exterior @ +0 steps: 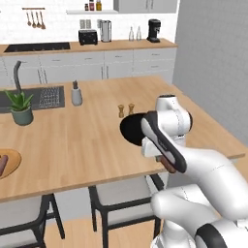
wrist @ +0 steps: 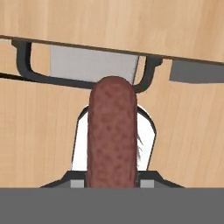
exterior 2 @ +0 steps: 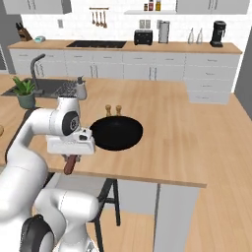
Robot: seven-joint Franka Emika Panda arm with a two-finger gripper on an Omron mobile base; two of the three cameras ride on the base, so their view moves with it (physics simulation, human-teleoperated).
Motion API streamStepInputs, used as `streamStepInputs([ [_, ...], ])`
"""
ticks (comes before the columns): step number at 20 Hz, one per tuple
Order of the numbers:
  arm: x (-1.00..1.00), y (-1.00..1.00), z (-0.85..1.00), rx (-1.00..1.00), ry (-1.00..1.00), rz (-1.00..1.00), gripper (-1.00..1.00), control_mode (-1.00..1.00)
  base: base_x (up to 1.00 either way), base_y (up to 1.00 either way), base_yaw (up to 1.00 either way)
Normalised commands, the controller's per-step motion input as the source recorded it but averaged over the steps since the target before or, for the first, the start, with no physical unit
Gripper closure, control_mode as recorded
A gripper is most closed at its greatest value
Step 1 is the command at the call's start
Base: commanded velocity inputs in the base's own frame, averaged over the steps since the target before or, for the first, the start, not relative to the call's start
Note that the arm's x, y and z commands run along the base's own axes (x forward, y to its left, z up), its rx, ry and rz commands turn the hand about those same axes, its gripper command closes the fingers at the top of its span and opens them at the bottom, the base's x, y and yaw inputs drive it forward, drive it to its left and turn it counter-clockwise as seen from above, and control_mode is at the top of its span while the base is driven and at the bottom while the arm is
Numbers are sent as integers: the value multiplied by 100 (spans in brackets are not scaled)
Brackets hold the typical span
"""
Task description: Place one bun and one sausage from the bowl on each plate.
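My gripper points down over the island counter's near edge and is shut on a brown sausage. In the hand view the sausage stands upright between the two fingers. The black bowl sits on the counter just beyond the hand, and my forearm partly covers the bowl in the left base view. What shows of its inside looks bare. A wooden plate lies at the far left edge with a dark reddish piece on it. Any bun is out of view.
Two small shakers stand behind the bowl. A potted plant, a sink and a soap dispenser are at the counter's left. Grey-seated chairs are tucked under the near edge, one directly below the hand.
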Motion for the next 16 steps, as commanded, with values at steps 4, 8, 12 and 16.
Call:
streamStepInputs([
  [4, 0, 0, 0, 0, 0, 0, 100, 100, -62, 100, 0],
  [8, 0, 0, 0, 0, 0, 0, 100, 100, -65, 100, 4],
  [12, 0, 0, 0, 0, 0, 0, 100, 100, -38, 100, 6],
  [16, 0, 0, 0, 0, 0, 0, 100, 100, -11, 100, 2],
])
